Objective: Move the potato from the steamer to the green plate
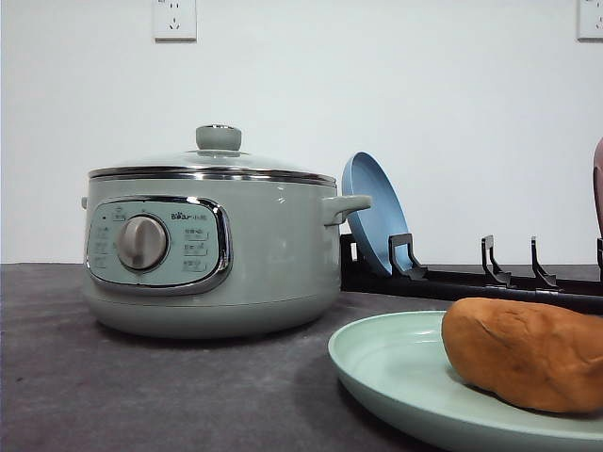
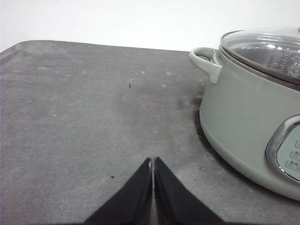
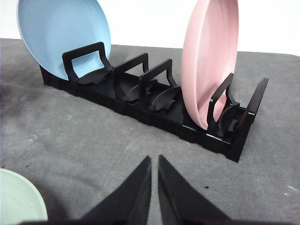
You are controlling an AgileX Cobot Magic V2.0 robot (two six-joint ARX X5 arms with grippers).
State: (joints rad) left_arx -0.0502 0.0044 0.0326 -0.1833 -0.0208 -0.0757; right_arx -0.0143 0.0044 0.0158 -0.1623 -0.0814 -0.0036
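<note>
From where I sit the transfer reads as done; the potato point(image 1: 526, 355) lies on the green plate point(image 1: 396, 363) at the near right of the desk point(image 1: 141, 386), resting on the plate's floor toward its right side, and the steamer point(image 1: 212, 245) stands well to the left with its glass lid point(image 1: 212, 162) seated on the rim; I judge nothing is left to carry, so the step in hand is retreat and rest.

The left tool point(image 2: 153, 161) hangs over bare desk, its two black fingers pressed together at the tips, pinching nothing; the steamer's side handle point(image 2: 205, 60) is near it but apart, with no contact.

The right tool point(image 3: 154, 161) hovers in front of the black dish rack point(image 3: 154, 101); its fingers are nearly together, only a thin slit between them, and they hold nothing; a blue plate point(image 3: 61, 33) and a pink plate point(image 3: 208, 61) stand upright in the rack beyond it, and a pale green rim shows in the near corner of that wrist view.

The next move, as I judge it, calls for little: I leave both arms clear of the plate and the rack, so the potato is not nudged.
</note>
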